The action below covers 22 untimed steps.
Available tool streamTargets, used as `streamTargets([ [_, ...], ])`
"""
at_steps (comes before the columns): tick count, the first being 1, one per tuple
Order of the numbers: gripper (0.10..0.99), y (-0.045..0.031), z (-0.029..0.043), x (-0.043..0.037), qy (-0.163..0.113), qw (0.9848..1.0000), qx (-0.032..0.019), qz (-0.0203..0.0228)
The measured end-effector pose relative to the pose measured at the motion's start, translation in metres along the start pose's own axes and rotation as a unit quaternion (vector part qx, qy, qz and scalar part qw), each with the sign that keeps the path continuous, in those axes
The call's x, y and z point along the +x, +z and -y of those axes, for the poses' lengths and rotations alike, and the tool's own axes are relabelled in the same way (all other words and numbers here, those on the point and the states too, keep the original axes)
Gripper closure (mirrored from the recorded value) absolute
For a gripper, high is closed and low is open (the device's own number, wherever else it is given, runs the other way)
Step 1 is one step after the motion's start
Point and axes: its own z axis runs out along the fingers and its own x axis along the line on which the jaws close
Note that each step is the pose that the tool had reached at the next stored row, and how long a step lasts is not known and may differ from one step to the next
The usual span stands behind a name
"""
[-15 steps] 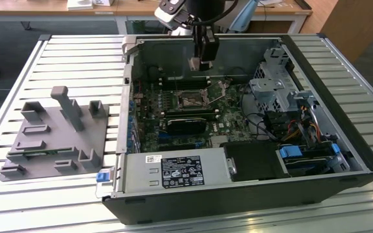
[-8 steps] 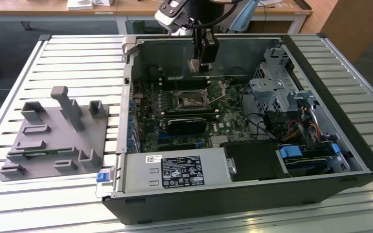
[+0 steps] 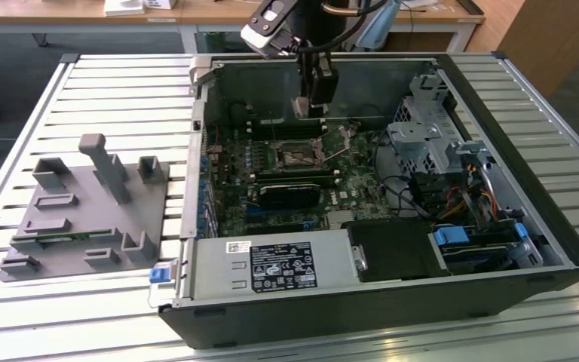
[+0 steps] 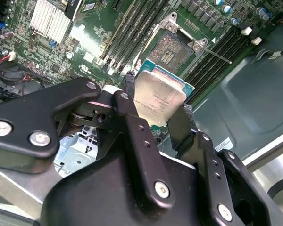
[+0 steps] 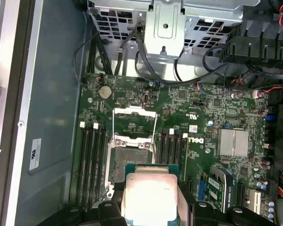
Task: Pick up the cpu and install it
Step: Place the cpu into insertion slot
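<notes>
Open desktop computer case lying on its side on a slatted metal table, motherboard facing up. The gripper hangs inside the case near its far wall, above the board. In both wrist views its two black fingers are closed against opposite edges of the cpu, which is clamped between them with its silver metal top showing; the chip is held in the air, apart from the board. The cpu socket lies just beyond the chip in the first wrist view, uncovered, with its metal load plate swung up and memory slots on either side. A finned heat sink sits farther along the board. On the table at the exterior view's left stands a grey fixture plate with upright posts. A labelled power supply fills the near corner of the case. Behind the table are a wooden desk and dark floor.
</notes>
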Motion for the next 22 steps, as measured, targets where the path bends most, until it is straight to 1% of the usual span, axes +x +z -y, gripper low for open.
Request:
streamTargets([
  [3,0.561,0.002,0.0001,0.0,-0.005,1.0,-0.0001,-0.0003],
  [8,0.561,0.0039,0.0003,0.0,-0.033,0.9995,-0.0002,-0.002],
  [13,0.561,0.0058,0.0004,0.0,-0.034,0.9994,-0.0002,-0.0022],
  [22,0.561,0.0115,0.0009,0.0001,-0.034,0.9994,-0.0002,-0.0021],
])
